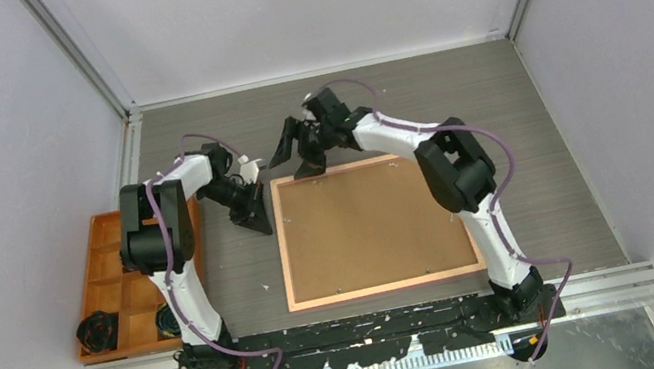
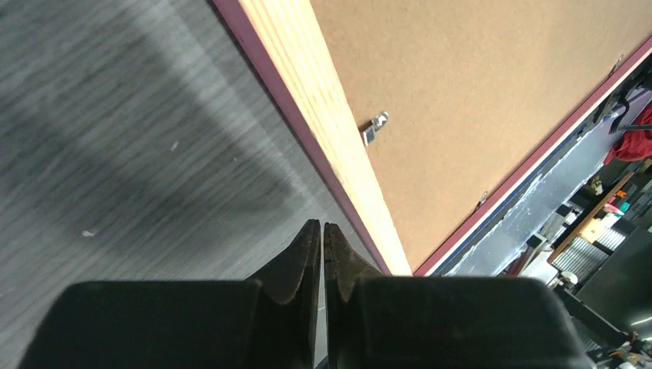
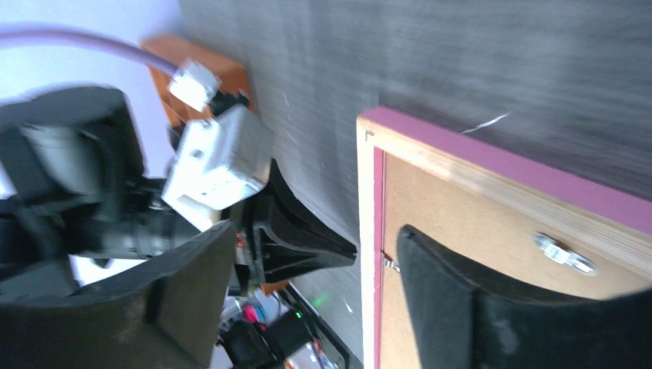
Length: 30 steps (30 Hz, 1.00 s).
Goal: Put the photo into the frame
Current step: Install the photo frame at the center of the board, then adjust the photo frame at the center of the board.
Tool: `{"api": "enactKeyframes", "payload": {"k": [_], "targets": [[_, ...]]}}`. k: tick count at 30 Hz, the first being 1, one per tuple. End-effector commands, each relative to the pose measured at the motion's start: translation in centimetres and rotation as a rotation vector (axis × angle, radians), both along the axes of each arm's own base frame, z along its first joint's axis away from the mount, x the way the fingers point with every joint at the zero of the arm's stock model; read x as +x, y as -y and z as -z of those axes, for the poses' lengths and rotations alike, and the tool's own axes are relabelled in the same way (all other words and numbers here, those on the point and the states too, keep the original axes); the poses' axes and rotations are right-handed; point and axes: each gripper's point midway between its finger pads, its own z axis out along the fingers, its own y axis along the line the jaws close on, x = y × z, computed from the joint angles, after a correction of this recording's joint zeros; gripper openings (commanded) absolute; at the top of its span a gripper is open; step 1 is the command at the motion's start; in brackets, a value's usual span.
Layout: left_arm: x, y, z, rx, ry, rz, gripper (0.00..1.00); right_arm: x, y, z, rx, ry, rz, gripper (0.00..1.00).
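A large rectangular frame (image 1: 387, 287) lies flat, back side up, in the middle of a grey wood-grain surface (image 1: 513, 111). In the overhead view its long axis runs from 9 o'clock to 3 o'clock. A brown backing board (image 1: 371, 227) fills it. The left jaws are pressed together, tips angled down just beside the frame's 9 o'clock edge, near the far corner; whether they touch the surface cannot be told. The right jaws stand wide apart, holding nothing, over the frame's 11 o'clock corner. An orange compartment tray (image 1: 92, 226) sits at 9 o'clock, apart from the frame. From overhead the frame's border is only a pale line. The left wrist view shows light wood grain on its back, a dark pink outer side, and a metal clip (image 2: 374, 128) at the board's edge. The right wrist view shows the pink corner, a second clip (image 3: 565, 254), and the left arm's closed fingers (image 3: 307, 246) just beside the frame.
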Motion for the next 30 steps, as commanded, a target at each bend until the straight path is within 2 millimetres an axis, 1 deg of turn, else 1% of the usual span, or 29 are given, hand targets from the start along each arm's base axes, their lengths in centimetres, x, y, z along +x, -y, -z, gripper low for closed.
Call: {"api": "enactKeyframes", "payload": {"k": [1,2,3,4,6,7,8,9,10,12,14,16,19,22,24,27,30], "targets": [[-0.3,0.2,-1.9,-0.037,0.078,0.033,0.07,1.9,7.1,-5.5,-0.01,0.129,0.204,0.99],[-0.5,0.1,-1.9,-0.036,0.085,0.039,0.07,2.3,9.5,-6.0,-0.053,0.159,0.266,1.0],[-0.6,0.1,-1.9,-0.037,0.092,0.047,0.08,1.8,12.6,-4.5,-0.121,0.145,0.323,1.0],[-0.8,0.1,-2.0,-0.037,0.098,0.058,0.07,1.7,15.6,-3.7,-0.176,0.144,0.39,1.0],[-1.3,0.1,-2.0,-0.032,0.111,0.084,0.08,0.9,21.5,-2.9,-0.274,0.145,0.516,1.0],[-1.5,0.1,-2.0,-0.027,0.12,0.099,0.08,0.4,24.4,-2.8,-0.322,0.151,0.583,1.0],[-1.8,0.2,-2.0,-0.022,0.129,0.114,0.08,-0.4,27.0,-3.6,-0.348,0.17,0.648,1.0],[-2.0,0.2,-2.0,-0.015,0.138,0.13,0.08,-1.0,29.5,-3.3,-0.382,0.171,0.715,1.0],[-2.2,0.3,-1.9,-0.005,0.145,0.149,0.08,-1.7,31.8,-3.3,-0.413,0.181,0.784,1.0],[-2.6,0.4,-1.7,0.019,0.159,0.185,0.08,-3.1,35.1,-2.7,-0.454,0.171,0.874,1.0],[-3.2,0.7,-1.4,0.039,0.162,0.216,0.08,-4.1,36.9,-1.7,-0.481,0.15,0.917,1.0],[-3.6,1.0,-1.2,0.056,0.172,0.245,0.08,-4.6,37.2,-0.2,-0.49,0.116,0.911,1.0],[-4.3,1.4,-0.7,0.086,0.175,0.288,0.08,-4.5,36.9,2.3,-0.498,0.064,0.889,1.0],[-4.9,1.9,-0.4,0.1,0.166,0.319,0.08,-3.6,36.0,4.3,-0.479,0.015,0.852,1.0],[-5.3,2.2,-0.3,0.107,0.162,0.333,0.08,-2.6,35.2,5.1,-0.451,-0.01,0.833,1.0],[-5.4,2.7,-0.4,0.111,0.167,0.346,0.08,-0.6,33.5,5.0,-0.379,-0.018,0.791,1.0],[-5.8,3.5,-0.4,0.106,0.166,0.369,0.08,1.4,31.2,4.8,-0.333,-0.027,0.723,1.0]]}}
